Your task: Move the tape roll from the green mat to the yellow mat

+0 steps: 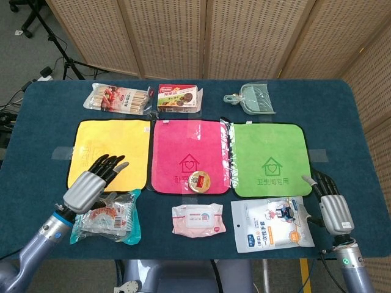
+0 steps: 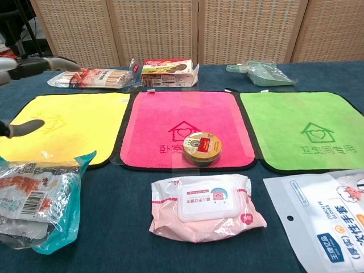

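Observation:
The tape roll [image 1: 199, 181] [image 2: 203, 148], a low round roll with a printed top, lies on the front edge of the pink mat [image 1: 189, 143]. Nothing lies on the green mat [image 1: 269, 160] [image 2: 307, 128] or the yellow mat [image 1: 113, 149] [image 2: 68, 122]. My left hand [image 1: 93, 180] hovers at the yellow mat's front left corner, fingers stretched and apart, holding nothing; the chest view shows only its fingertips [image 2: 24, 128] at the left edge. My right hand [image 1: 330, 204] is off the green mat's front right corner, fingers extended, empty, and outside the chest view.
A snack bag [image 1: 107, 217] lies just under my left hand. A wet-wipes pack [image 1: 198, 220] and a white pouch [image 1: 272, 223] line the front edge. At the back are a stick-snack packet [image 1: 119, 97], a biscuit box [image 1: 178, 99] and a green dustpan [image 1: 252, 99].

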{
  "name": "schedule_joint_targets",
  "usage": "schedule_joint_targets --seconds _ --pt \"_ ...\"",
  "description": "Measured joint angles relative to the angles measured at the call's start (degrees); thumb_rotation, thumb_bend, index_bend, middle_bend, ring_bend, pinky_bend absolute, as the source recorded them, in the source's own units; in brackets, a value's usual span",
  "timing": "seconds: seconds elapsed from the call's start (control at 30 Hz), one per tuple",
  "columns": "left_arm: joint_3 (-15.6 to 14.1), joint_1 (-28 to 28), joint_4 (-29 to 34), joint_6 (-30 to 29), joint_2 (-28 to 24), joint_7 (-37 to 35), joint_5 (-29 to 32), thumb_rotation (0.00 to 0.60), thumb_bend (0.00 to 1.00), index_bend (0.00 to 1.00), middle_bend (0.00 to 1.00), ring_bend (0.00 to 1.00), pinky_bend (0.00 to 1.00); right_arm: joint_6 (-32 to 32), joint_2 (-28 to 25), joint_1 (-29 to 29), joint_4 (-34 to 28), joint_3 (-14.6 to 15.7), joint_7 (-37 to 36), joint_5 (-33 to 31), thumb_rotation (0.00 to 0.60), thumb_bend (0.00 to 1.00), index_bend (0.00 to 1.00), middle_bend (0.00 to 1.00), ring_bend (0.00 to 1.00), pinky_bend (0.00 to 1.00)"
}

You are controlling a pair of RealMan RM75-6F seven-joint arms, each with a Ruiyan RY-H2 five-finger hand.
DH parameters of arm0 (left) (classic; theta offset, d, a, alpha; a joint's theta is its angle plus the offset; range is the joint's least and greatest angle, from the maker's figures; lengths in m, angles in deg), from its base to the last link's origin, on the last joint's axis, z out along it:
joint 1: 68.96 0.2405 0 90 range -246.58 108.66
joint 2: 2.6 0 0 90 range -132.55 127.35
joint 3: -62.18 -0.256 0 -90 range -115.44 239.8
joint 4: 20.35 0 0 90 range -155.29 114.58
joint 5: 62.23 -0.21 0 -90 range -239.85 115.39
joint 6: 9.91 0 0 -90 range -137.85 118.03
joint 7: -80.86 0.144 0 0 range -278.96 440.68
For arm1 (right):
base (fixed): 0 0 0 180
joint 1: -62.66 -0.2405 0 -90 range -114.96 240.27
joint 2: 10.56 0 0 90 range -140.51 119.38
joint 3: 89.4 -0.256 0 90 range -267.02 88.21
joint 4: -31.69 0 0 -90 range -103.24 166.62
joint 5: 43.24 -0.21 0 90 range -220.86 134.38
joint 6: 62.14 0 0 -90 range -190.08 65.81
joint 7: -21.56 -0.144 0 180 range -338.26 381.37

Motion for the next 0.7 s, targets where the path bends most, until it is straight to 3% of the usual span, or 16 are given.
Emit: schedule_joint_targets --seconds 0.23,0.47,0.7 --pt "3.5 -11.8 0.3 14.7 -1.7 0.1 1.8 0.600 0.77 0.08 0.00 0.00 0.00 -1.2 -0.2 0.6 0.5 -1.6 -1.6 -0.3 0.600 0.39 0.15 0.04 0.00 0.07" --pt "5.9 -20.7 -1.5 24.3 0.3 3.1 4.1 0.600 0.89 0.08 0.00 0.00 0.00 -2.1 -0.7 1.2 0.8 -3.1 -3.8 -0.7 0.600 0.39 0.15 0.04 0.00 0.07" --pt "7.6 -29.5 -5.7 31.4 5.8 8.9 6.4 0.600 0.96 0.08 0.00 0.00 0.00 -3.2 -1.3 1.8 1.2 -4.6 -6.3 -1.2 0.600 0.39 0.15 0.04 0.00 0.07"
